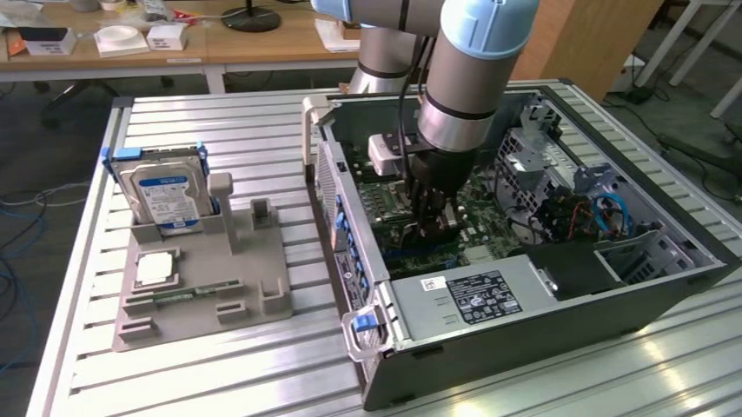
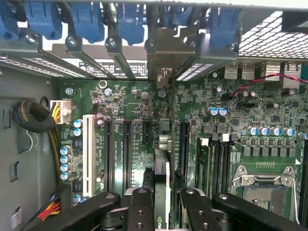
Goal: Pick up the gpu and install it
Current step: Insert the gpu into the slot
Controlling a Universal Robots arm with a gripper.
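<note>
My gripper (image 1: 430, 228) reaches down into the open computer case (image 1: 522, 339), over the green motherboard (image 2: 125, 101). In the wrist view the gpu (image 2: 162, 166) is seen edge-on as a thin dark card between the two black fingers (image 2: 140, 207), and the gripper (image 2: 162, 195) is shut on it. The card stands upright along an expansion slot line. Its silvery bracket (image 2: 166, 53) sits at the case's rear slot openings, under the blue clips (image 2: 86, 19). How deep the card sits in the slot is hidden.
A grey fixture (image 1: 197, 295) on the slatted table at the exterior view's left holds a hard drive (image 1: 162, 193), a processor chip (image 1: 155, 268) and a memory stick (image 1: 191, 294). Inside the case are the power supply (image 1: 487, 295), the CPU socket (image 2: 262, 185) and cables (image 2: 36, 118).
</note>
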